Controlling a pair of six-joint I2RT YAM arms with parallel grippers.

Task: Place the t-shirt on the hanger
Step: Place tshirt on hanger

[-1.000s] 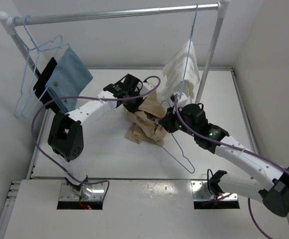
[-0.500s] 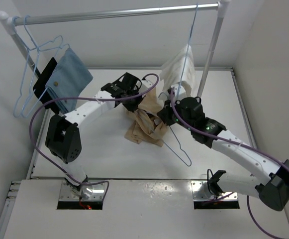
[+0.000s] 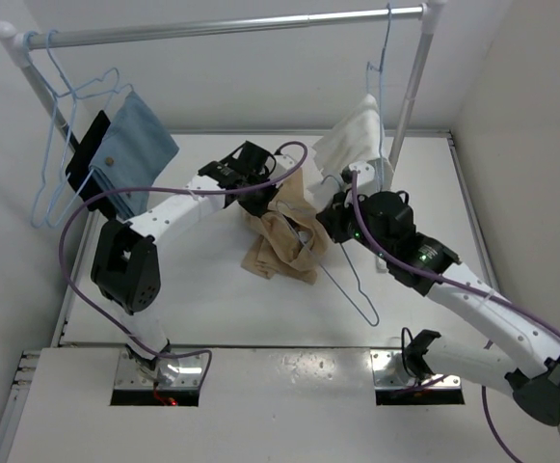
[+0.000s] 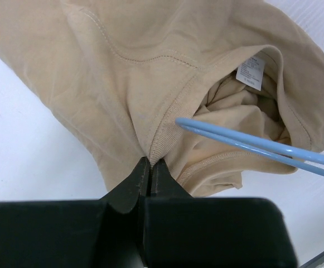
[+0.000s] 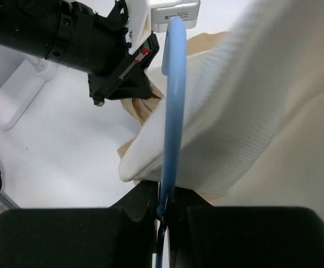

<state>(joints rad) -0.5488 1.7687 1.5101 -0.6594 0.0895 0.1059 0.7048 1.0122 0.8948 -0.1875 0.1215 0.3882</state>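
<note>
Left gripper (image 4: 149,164) is pinched tight on the collar of the tan t-shirt (image 4: 111,84), bunched up over the table (image 3: 212,309), and right gripper (image 5: 164,206) is clamped on the light-blue hanger (image 4: 251,144), so I'd feed its tip slowly into the neck hole while keeping the collar taut.

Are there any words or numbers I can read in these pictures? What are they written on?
No text here can be read.
The white tag sewn inside the neck of the t-shirt: tiny print, too small and blurred to read.
The silver camera housing on the left arm: a line of tiny print, also too small to read.
No other words, numbers or signs show.
</note>
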